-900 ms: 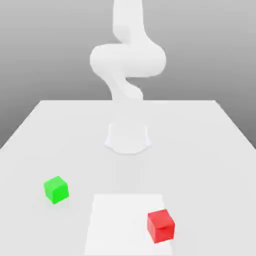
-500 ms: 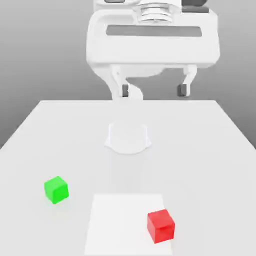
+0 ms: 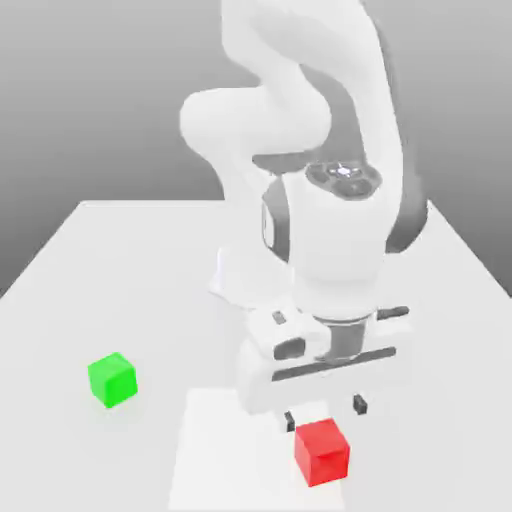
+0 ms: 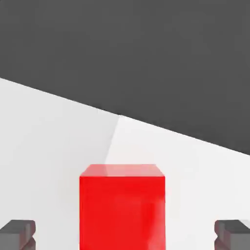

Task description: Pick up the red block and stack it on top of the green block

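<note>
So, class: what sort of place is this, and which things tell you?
Probably a simulated robot test bench: a bare white table, a red block, a green block, and an open end effector poised above the red one.

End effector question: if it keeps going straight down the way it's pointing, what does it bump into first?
Probably the red block. The end effector hangs open just above it, a finger on each side, so the fingers would likely slide past the block toward the table.
</note>
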Tool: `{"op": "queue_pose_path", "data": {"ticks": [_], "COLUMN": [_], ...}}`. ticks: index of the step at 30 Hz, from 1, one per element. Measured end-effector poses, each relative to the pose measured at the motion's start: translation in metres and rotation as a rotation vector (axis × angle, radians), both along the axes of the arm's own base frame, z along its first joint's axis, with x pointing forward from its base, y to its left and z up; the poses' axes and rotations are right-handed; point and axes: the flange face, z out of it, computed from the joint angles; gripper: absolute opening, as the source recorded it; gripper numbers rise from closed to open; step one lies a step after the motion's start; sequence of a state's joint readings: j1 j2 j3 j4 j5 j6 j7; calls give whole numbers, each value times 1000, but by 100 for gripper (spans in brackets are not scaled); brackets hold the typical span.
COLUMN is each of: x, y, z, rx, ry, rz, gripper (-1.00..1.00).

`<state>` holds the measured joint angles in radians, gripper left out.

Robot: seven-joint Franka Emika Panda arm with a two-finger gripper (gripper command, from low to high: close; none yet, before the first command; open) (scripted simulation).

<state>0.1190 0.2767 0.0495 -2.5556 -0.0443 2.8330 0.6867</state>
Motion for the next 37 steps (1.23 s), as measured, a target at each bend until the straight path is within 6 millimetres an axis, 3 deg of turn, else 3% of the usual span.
{"op": "queue_pose_path", "data": {"ticks": [1, 2, 9, 14, 16, 18, 21, 23, 27, 34, 35, 37], "x": [-1, -1, -1, -1, -5, -16, -52, -79, -136, -147, -148, -148], "y": [0, 0, 0, -1, -40, -107, -195, -229, -282, -291, -291, -291], "z": [-12, -20, -19, 33, 47, 56, 67, 72, 77, 20, 15, 15], "rx": [0, 0, 0, -1, -11, -22, -28, -26, -5, 2, 1, 1], "ry": [1, 1, 1, 1, -1, -2, -2, -1, 1, 1, 1, 1], "rz": [0, 0, 1, -1, -97, -267, -517, -642, -877, -924, -926, -926], "gripper": [0, -100, -100, -100, -100, -100, -100, -100, -100, -100, 100, 100]}}
